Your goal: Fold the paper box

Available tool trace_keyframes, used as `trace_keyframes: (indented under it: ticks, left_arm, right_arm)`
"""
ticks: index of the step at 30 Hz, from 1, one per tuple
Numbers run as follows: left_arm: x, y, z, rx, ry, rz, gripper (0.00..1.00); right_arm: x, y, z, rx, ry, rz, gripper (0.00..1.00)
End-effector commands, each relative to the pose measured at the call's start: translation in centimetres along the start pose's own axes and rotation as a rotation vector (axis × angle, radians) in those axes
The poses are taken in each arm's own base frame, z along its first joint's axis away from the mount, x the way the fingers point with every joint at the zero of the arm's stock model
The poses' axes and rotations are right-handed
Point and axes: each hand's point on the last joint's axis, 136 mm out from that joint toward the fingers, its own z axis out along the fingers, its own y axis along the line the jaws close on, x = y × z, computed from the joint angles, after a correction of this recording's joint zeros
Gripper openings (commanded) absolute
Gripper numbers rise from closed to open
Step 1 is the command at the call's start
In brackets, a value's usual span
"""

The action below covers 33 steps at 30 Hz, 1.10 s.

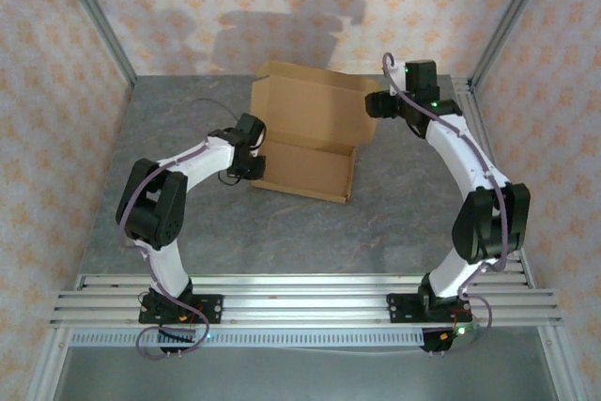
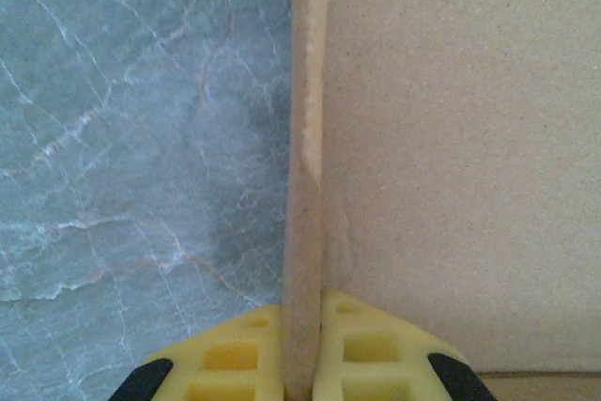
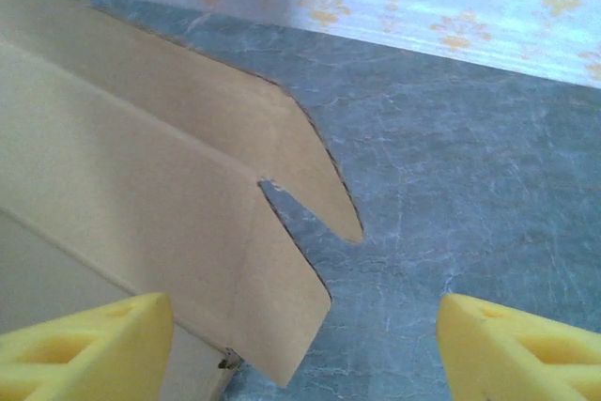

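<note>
The paper box point(image 1: 310, 129) is a brown cardboard sheet lying at the table's middle back, its rear panels raised. My left gripper point(image 1: 252, 146) is at the box's left edge. In the left wrist view its yellow fingers point(image 2: 221, 359) are shut on the thin upright cardboard edge point(image 2: 305, 185). My right gripper point(image 1: 378, 103) is at the box's right rear corner. In the right wrist view its yellow fingers point(image 3: 89, 345) stand wide apart, open, with two rounded flaps point(image 3: 272, 298) of the box reaching into the gap between them.
Grey marbled table top point(image 1: 376, 223) lies around the box. Patterned walls point(image 1: 188, 7) with metal corner posts point(image 1: 94, 16) close in the back and sides. An aluminium rail point(image 1: 300, 298) carries both arm bases at the near edge.
</note>
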Motion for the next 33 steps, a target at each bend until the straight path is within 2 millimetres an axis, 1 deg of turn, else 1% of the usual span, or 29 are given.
trace_keyframes:
  ticks: [1, 6, 9, 11, 15, 20, 25, 27, 33]
  left_arm:
    - [-0.9, -0.2, -0.1, 0.027, -0.026, -0.012, 0.00]
    - [-0.7, -0.3, 0.1, 0.033, -0.008, -0.009, 0.00]
    - [-0.4, -0.3, 0.4, 0.032, 0.003, -0.007, 0.00]
    - [-0.3, -0.3, 0.6, 0.032, 0.010, -0.008, 0.00]
    - [-0.3, -0.2, 0.9, 0.033, 0.017, -0.009, 0.00]
    - [-0.5, -0.5, 1.0, 0.048, 0.023, -0.012, 0.00]
    - [-0.6, -0.6, 0.9, 0.049, 0.022, -0.003, 0.00]
    - [-0.5, -0.5, 1.0, 0.045, 0.025, -0.001, 0.00]
    - [-0.4, -0.5, 1.0, 0.046, 0.027, -0.001, 0.00]
  right_arm:
    - [1.7, 1.3, 0.5, -0.128, 0.127, -0.095, 0.72]
    - [2.5, 1.8, 1.5, -0.209, 0.221, -0.167, 0.67]
    - [2.3, 1.0, 2.4, -0.200, 0.237, -0.177, 0.64]
    - [1.9, 0.3, 2.8, -0.182, 0.237, -0.170, 0.64]
    - [1.2, -1.0, 3.5, -0.163, 0.232, -0.156, 0.67]
    - [1.6, -0.5, 4.6, -0.235, 0.272, -0.190, 0.66]
    - [1.7, 0.3, 5.5, -0.315, 0.318, -0.186, 0.56]
    - [1.9, 0.5, 5.8, -0.346, 0.339, -0.198, 0.51]
    - [2.8, 1.1, 5.2, -0.412, 0.420, -0.234, 0.34]
